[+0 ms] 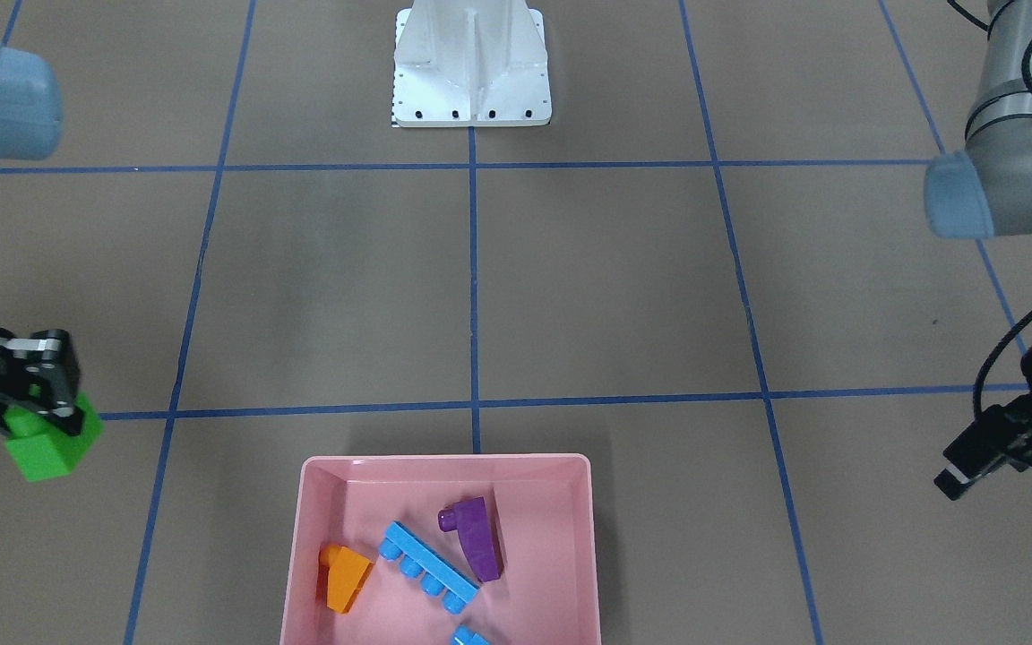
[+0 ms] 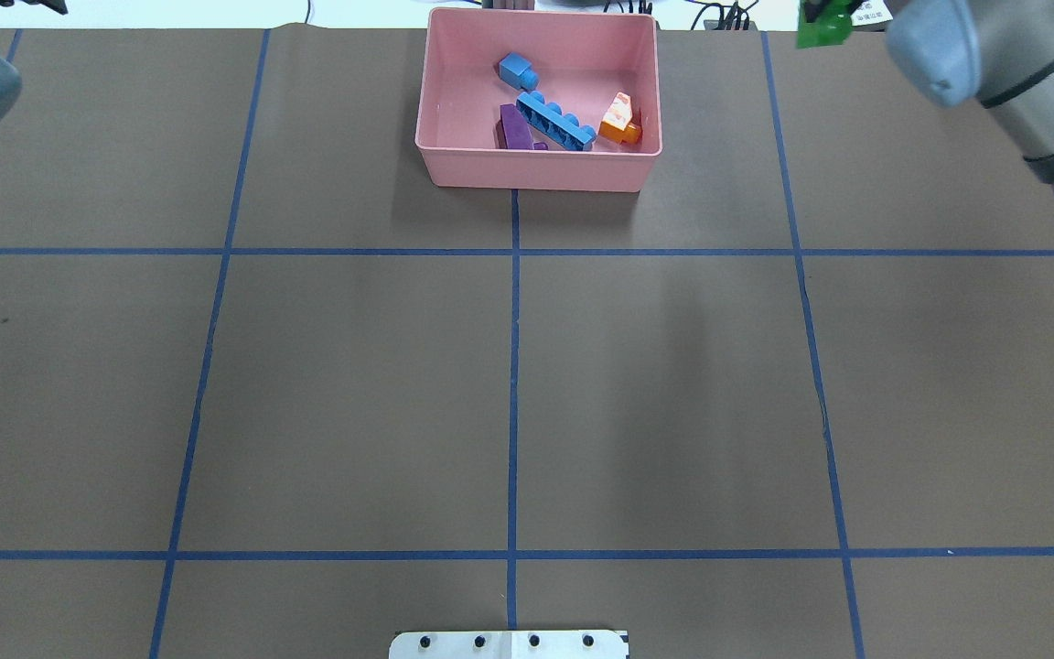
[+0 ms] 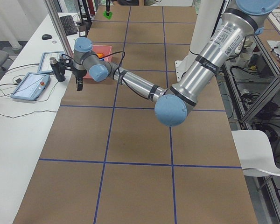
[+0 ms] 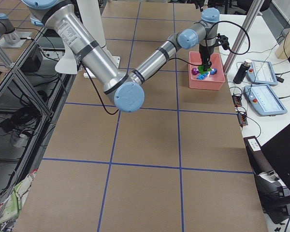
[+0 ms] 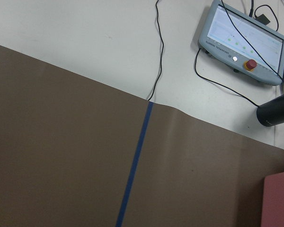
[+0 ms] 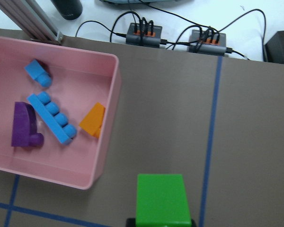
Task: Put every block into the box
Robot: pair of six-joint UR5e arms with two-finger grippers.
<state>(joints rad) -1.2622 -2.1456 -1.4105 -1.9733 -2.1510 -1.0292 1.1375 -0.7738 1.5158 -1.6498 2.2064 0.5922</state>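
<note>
The right tool [image 1: 43, 414] is clamped on the green brick [image 1: 52, 451] and holds it up off the bench [image 2: 353, 384]. That brick isn't over the pink box [image 1: 444, 462]. From the right wrist camera it sits out past the box's side wall, over bare brown bench, closer to the blue tape line [image 6: 209, 142] than to the box.

The other four bricks are in the box:
- The long blue brick [image 1: 429, 566] lies diagonally across the middle.
- The purple brick [image 1: 477, 537] is right up against one side of the long blue one.
- The orange brick [image 1: 346, 578] is just off the other side, near the wall.
- The small blue brick [image 2: 516, 69] sits on its own toward the far wall, apart from the rest.

The left tool [image 3: 79, 85] hangs over the bench off the other side of the box, near the bench's edge. Honestly can't tell if its fingers are apart or together. Its own camera only shows bench, a pink corner of the box and a tablet [image 5: 244, 42].
</note>
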